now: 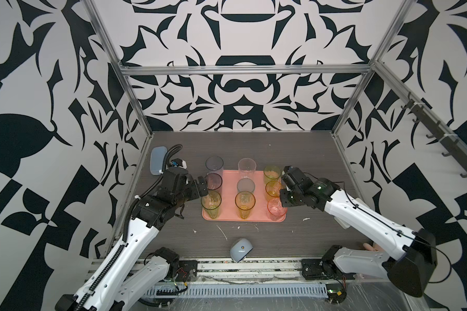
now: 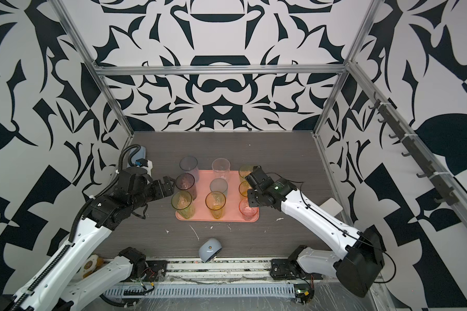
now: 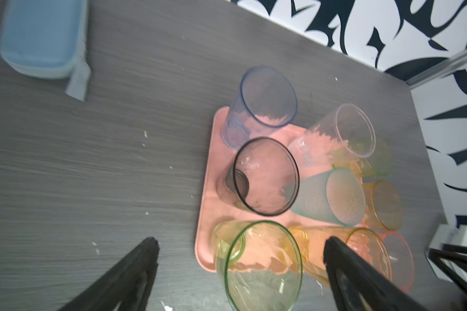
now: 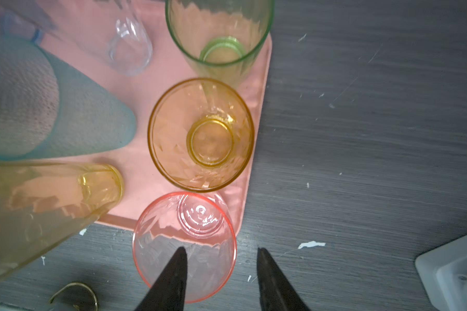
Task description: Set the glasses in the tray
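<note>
The salmon-pink tray (image 1: 231, 185) holds several upright glasses in three rows, seen in both top views. At its front right corner stands a short pink glass (image 1: 275, 210) (image 4: 185, 242). My right gripper (image 4: 221, 249) (image 1: 281, 200) hangs over it, open. One finger is inside the rim and the other outside, neither pressing the wall. An orange glass (image 4: 201, 134) sits just behind it. My left gripper (image 3: 241, 239) (image 1: 203, 186) is wide open and empty at the tray's left edge, beside the grey glass (image 3: 264, 176) and above the green glass (image 3: 262, 266).
A pale-blue oblong box (image 1: 157, 160) lies at the back left. A pale-blue mouse-like object (image 1: 240, 250) sits near the front edge. A white box (image 2: 332, 207) is on the right under my right arm. Metal frame posts bound the table.
</note>
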